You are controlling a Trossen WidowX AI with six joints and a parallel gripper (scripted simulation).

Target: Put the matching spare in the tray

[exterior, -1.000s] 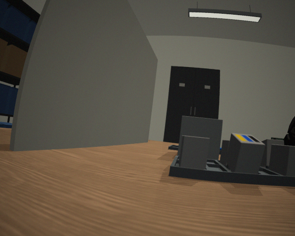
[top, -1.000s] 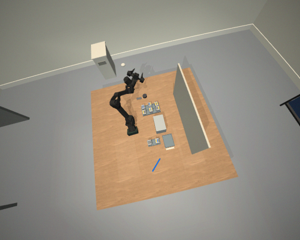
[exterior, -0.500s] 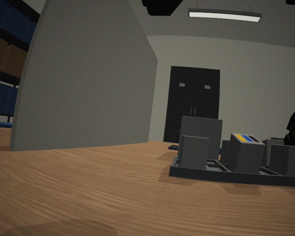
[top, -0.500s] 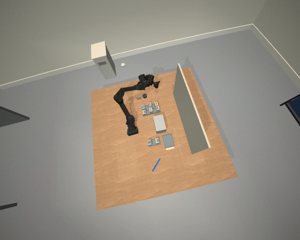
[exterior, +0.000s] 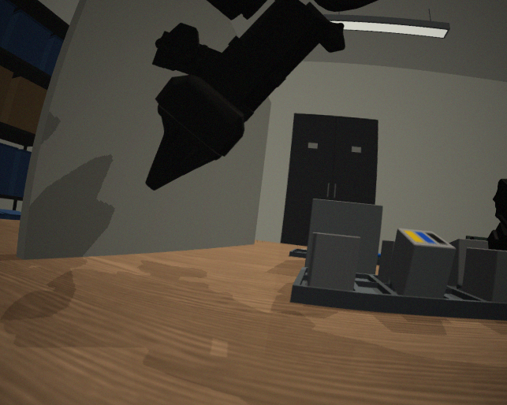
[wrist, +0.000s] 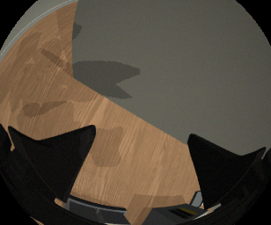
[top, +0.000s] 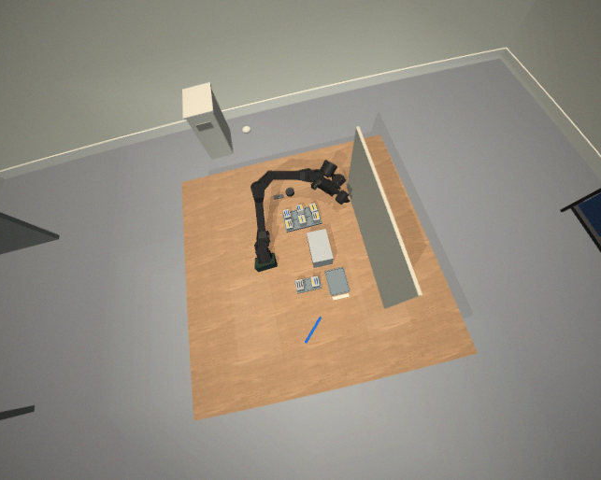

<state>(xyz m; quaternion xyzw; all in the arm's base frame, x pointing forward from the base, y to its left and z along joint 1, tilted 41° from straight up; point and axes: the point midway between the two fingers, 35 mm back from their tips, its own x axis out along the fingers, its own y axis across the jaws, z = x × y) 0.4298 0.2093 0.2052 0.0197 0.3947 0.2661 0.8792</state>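
Note:
My gripper (wrist: 142,134) is open and empty, raised beyond the spare rack, near the partition. A dark rack (top: 305,227) (exterior: 401,302) holds several grey spares with striped labels; one spare (top: 301,218) (exterior: 421,272) shows yellow, blue and black bands in the exterior view. The flat grey-blue tray (top: 336,281) has nothing visible in it. A large pale grey block (top: 320,246) (exterior: 347,217) stands between rack and tray; it may be the mounted unit. No printed back code can be read.
A tall grey partition (top: 376,221) (exterior: 158,209) (wrist: 175,66) stands close to the gripper. A smaller rack with two striped units (top: 299,284) (top: 315,281) is beside the tray. A dark cylinder (top: 290,191) lies beyond the spare rack, and a blue bar (top: 313,330) lies on the near side.

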